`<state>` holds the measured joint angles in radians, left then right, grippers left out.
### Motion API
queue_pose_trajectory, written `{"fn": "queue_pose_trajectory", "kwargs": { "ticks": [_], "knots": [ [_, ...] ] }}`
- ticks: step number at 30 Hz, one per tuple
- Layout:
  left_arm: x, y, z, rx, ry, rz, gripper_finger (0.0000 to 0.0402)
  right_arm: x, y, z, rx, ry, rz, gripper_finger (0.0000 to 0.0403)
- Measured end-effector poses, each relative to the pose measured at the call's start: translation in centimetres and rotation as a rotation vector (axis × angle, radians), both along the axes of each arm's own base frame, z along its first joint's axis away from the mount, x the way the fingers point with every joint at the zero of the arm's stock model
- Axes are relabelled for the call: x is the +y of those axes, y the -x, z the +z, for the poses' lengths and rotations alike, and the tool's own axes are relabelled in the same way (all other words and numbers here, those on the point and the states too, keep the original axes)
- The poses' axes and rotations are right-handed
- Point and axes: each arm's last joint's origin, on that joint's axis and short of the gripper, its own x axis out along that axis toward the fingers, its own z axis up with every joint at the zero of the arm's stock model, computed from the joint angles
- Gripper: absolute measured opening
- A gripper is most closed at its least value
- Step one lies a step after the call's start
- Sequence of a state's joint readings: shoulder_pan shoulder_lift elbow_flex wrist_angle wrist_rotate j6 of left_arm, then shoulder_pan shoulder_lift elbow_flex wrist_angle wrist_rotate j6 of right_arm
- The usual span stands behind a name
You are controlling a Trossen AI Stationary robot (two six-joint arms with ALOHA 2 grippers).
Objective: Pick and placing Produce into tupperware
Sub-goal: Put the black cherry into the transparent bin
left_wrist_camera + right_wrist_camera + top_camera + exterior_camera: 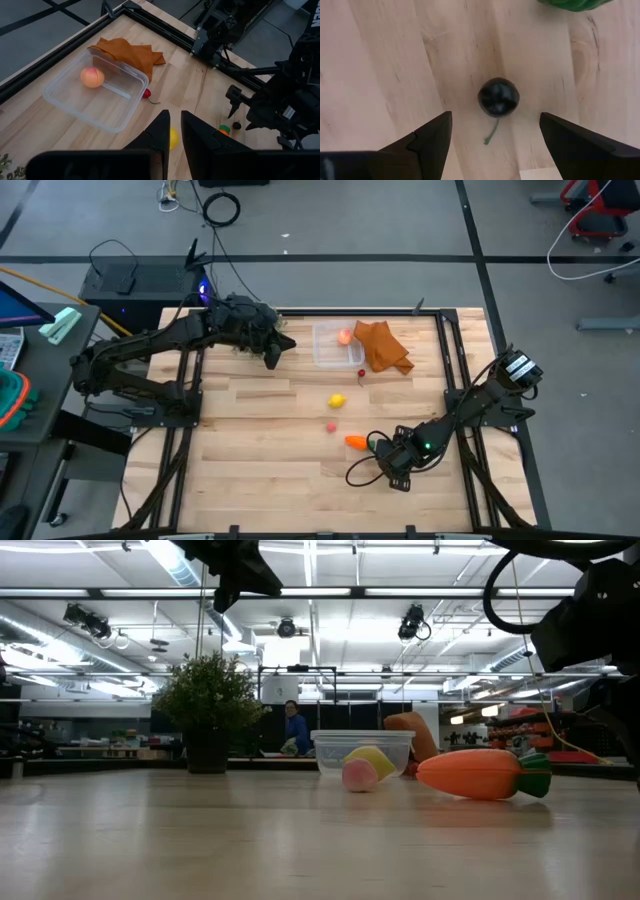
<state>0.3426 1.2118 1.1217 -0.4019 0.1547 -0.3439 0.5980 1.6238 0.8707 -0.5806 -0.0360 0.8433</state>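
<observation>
A tiny dark berry (498, 96) with a short green stem lies on the wooden table. My right gripper (495, 132) points down over it, open, one finger on either side and both clear of it. In the high view this gripper (383, 450) stands just right of the orange carrot (356, 442). The yellow lemon (337, 401) and a pink fruit (330, 426) lie mid-table. The clear tupperware (335, 350) holds a pink-orange fruit (345, 337), and a red cherry (361, 373) lies by its corner. My left gripper (272, 352) hovers left of the box with a narrow gap and nothing in it.
An orange cloth (384, 348) lies crumpled against the tupperware's right side. A bushy green plant (208, 700) stands at the far left of the table. Black frame rails (452, 370) run along the table's edges. A black cable (362, 472) loops beside my right gripper.
</observation>
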Motion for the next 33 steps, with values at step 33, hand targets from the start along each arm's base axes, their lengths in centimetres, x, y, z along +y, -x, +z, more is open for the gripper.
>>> {"fn": "queue_pose_trajectory", "kwargs": {
  "ticks": [33],
  "knots": [
    [0.0, 0.0, 0.0, 0.001, 0.001, 0.0, 0.0057, -1.1, -0.8, 0.1, -0.037, 0.026, 0.0, 0.0246]
  ]
}}
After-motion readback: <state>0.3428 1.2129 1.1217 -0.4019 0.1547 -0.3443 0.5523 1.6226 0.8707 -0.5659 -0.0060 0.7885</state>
